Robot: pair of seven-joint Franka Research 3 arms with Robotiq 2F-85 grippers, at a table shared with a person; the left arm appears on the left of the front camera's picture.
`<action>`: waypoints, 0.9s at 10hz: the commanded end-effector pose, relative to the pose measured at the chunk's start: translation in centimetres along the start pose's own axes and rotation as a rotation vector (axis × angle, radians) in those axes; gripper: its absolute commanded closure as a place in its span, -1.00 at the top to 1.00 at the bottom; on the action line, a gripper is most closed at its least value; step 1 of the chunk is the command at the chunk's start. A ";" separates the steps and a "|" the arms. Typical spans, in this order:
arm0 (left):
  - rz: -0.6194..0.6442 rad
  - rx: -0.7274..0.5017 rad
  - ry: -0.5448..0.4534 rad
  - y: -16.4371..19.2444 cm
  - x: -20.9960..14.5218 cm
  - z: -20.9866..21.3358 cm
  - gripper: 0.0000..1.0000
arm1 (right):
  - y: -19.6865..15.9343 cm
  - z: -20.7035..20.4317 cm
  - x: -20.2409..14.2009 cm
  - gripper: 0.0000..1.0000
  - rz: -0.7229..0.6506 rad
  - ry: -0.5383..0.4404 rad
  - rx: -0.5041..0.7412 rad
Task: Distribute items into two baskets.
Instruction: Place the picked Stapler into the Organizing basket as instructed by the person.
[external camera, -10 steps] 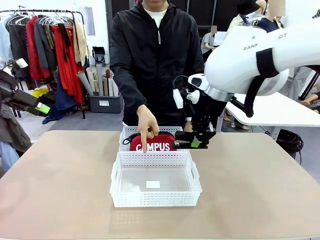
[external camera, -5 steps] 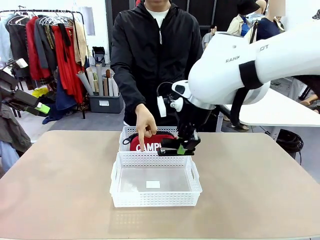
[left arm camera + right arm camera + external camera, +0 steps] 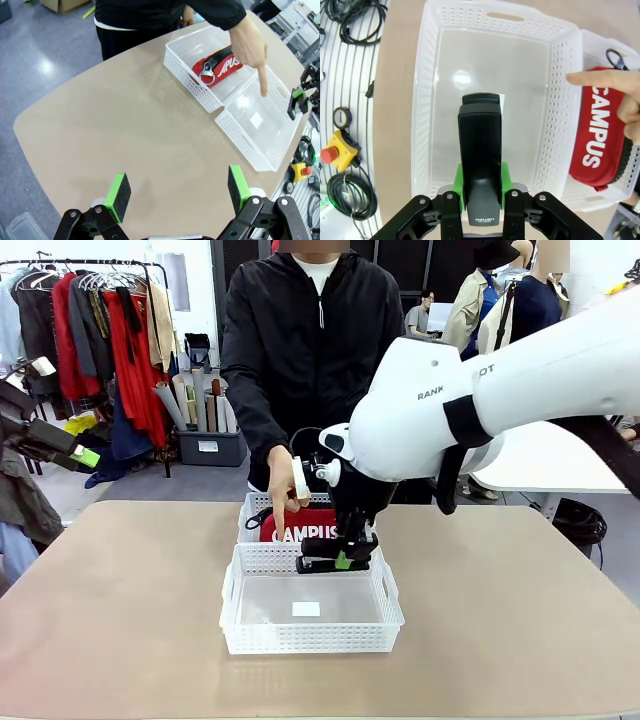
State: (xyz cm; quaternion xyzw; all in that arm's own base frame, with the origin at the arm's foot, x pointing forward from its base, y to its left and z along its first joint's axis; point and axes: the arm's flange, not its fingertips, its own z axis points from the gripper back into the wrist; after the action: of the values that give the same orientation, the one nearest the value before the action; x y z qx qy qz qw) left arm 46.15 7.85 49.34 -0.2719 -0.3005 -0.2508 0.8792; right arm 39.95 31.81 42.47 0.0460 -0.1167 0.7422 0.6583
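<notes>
A tan table (image 3: 120, 620) carries two white baskets — near one (image 3: 310, 640), far one (image 3: 252, 508) — touching.

My right claw (image 3: 336, 562) grips the stapler (image 3: 322, 564) over the near basket (image 3: 311, 640); the person's finger (image 3: 277, 523) seemingly points there.

Your right arm reaches in from the right and crosses to the middle of the table, wrist bent down. Your right gripper (image 3: 338, 562) is clamped on the stapler (image 3: 480, 145), the green pads pressed against its sides, and holds it level above the near basket (image 3: 312, 638). Your left gripper (image 3: 179, 192) hangs high over the table with its jaws spread wide and nothing between them. The person's hand (image 3: 283, 472) points one finger straight down at the near basket's far rim.
</notes>
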 end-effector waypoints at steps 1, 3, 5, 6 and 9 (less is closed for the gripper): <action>0.008 0.001 -0.007 -0.1 0.0 0.0 1.00 | -0.4 -1.2 0.4 -0.93 -0.027 -0.004 -0.017; 0.008 0.001 -0.007 -0.1 0.0 0.0 1.00 | -0.7 -3.4 0.3 -0.93 -0.044 0.025 0.000; 0.008 0.001 -0.007 -0.1 0.0 0.0 1.00 | -1.0 -5.1 0.2 -0.93 -0.050 0.020 0.006; 0.008 0.001 -0.007 -0.1 0.0 0.0 1.00 | -1.0 -5.9 0.2 -0.93 -0.047 0.023 0.010; 0.008 0.001 -0.007 -0.1 0.0 0.0 1.00 | -1.1 -7.6 0.2 -0.93 -0.046 0.042 0.000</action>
State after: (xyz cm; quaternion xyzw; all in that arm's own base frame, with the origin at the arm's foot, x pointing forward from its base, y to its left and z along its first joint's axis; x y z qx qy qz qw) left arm 46.15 7.85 49.34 -0.2719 -0.3005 -0.2508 0.8792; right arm 41.39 33.32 35.36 0.0530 -0.0968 0.7352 0.6688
